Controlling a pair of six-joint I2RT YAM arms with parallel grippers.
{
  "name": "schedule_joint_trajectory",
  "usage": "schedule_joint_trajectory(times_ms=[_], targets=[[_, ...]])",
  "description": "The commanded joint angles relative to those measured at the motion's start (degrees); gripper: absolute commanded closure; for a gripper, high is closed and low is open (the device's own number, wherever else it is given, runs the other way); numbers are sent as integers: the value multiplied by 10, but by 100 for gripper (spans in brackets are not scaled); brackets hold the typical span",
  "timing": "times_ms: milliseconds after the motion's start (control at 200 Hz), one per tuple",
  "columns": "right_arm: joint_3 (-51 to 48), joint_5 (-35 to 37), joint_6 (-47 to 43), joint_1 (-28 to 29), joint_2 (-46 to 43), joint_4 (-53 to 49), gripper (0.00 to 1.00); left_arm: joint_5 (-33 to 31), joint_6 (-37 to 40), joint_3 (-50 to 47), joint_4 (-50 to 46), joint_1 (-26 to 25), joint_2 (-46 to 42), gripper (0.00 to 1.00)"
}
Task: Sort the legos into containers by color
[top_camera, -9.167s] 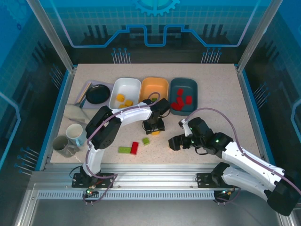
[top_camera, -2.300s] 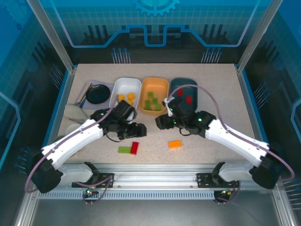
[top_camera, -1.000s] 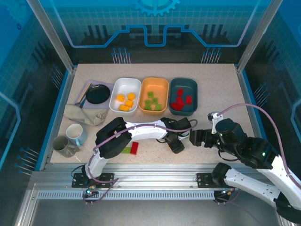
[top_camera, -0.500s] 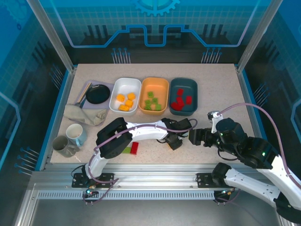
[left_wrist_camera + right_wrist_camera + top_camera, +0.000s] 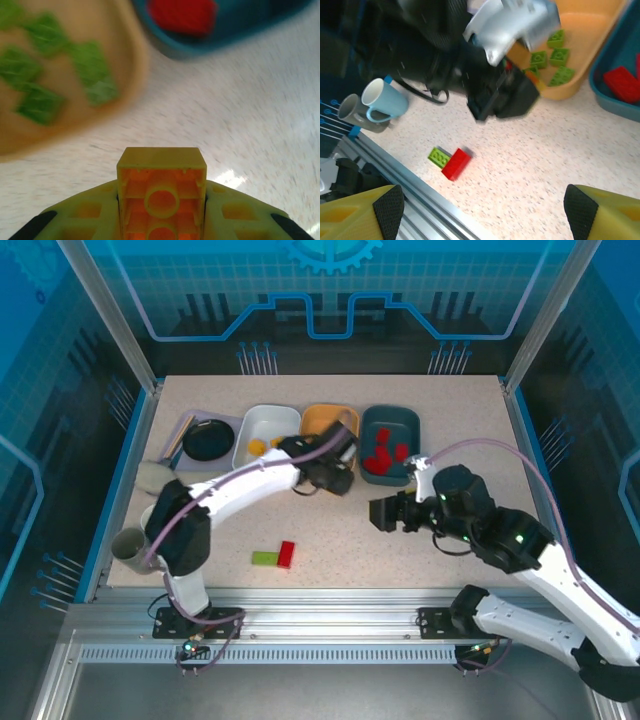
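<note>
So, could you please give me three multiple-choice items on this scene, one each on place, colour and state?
1. In the top view, the loose green brick lies: A left of the red brick, touching; B right of it; C on it.
2. The held brick in the left gripper is: A red; B orange-yellow; C green.
3. The right gripper is: A open, empty; B shut on a brick; C shut, empty.
Answers: 1A, they lie side by side; 2B, the left wrist view shows it; 3A, its fingers stand wide apart.
</note>
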Motion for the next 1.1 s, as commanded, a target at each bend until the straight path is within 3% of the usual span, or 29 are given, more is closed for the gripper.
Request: schedule_joint_trajectory(times_ms=[0,190,400,725,905,1095], targets=[[9,-78,-20,-29,58,112,14,32,-30,0,-19,68,-16,79],[34,-145,-9,-72,186,258,14,45,-45,55,-16,191,34,78],[54,-140,17,-89,310,429,14,17,-50,170,-25,259,152,78],[123,-162,40,-109,404,415,14,-54,-47,350,-92,306,305,79],[104,-163,49,-113,399,407,14,-62,-35,373,-110,308,347,78],[114,-173,37,-113,405,381,14,-49,-41,366,-106,308,363,70]])
